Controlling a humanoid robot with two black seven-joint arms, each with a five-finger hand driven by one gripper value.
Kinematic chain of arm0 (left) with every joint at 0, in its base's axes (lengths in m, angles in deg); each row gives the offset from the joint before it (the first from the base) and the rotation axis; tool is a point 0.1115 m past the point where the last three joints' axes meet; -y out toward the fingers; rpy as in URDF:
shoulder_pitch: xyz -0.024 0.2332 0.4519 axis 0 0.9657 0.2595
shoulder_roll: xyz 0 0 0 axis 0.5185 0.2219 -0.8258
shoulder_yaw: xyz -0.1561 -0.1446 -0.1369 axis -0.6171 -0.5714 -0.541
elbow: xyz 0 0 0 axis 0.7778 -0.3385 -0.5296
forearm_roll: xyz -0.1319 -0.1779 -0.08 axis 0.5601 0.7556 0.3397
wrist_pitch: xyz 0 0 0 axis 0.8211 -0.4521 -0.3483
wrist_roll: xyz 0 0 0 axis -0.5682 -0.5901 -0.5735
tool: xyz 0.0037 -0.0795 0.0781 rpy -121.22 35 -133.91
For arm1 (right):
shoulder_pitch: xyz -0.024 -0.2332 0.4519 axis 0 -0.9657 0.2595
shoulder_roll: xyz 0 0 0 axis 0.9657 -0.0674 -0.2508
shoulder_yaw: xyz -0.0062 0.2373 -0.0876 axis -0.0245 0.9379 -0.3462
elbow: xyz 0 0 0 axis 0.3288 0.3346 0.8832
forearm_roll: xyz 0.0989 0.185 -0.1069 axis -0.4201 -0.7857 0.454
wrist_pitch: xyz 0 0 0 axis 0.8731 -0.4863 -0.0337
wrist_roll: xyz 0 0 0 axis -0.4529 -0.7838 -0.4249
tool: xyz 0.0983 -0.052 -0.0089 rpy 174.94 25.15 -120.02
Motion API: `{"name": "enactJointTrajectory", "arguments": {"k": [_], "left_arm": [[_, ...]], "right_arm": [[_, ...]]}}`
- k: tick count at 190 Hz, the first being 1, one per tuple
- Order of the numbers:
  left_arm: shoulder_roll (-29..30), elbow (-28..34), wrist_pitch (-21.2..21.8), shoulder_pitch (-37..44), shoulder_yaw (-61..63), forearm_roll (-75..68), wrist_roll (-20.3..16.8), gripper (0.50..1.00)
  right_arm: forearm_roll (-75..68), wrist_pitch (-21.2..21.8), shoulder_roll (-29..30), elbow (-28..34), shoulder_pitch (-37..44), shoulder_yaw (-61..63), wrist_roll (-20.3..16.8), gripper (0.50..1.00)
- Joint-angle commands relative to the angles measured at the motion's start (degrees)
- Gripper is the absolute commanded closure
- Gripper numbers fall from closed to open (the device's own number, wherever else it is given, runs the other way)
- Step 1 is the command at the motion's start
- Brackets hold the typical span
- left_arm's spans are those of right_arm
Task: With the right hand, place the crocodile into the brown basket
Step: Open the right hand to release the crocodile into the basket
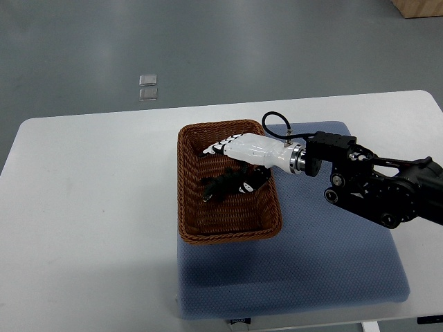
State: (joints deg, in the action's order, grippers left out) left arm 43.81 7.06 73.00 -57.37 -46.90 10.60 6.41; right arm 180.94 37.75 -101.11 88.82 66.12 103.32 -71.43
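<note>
The brown wicker basket (187,207) stands on the white table, resting on the back left of a blue mat. A dark toy crocodile (228,187) lies on the basket's floor, near the middle and slightly to the right. My right hand (220,148), white with a black forearm coming in from the right edge, reaches over the basket's right rim. It hovers just above the crocodile's far end, with its fingers stretched out toward the left and nothing visibly grasped. Part of the crocodile is hidden under the palm. The left arm does not show.
A blue padded mat (325,263) covers the table's right front area. The white table (83,221) extends to the left of the basket. Two small clear squares (147,86) lie on the grey floor beyond the table, and a cardboard box corner (419,7) shows at top right.
</note>
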Motion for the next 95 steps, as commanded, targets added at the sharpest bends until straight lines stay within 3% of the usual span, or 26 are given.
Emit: {"name": "enactJointTrajectory", "arguments": {"k": [1,49,95], "left_arm": [[0.0,0.0,0.0,0.0,0.0,0.0,0.0,0.500],[0.0,0.0,0.0,-0.1,0.0,0.0,0.0,0.500],[0.0,0.0,0.0,0.0,0.0,0.0,0.0,0.500]], "right_arm": [[0.0,0.2,-0.3,0.1,0.1,0.6,-0.1,0.583],[-0.2,0.4,-1.0,0.1,0.2,0.9,0.0,0.579],[-0.3,7.4,-1.3,0.2,-0.2,9.0,-0.1,0.579]]}}
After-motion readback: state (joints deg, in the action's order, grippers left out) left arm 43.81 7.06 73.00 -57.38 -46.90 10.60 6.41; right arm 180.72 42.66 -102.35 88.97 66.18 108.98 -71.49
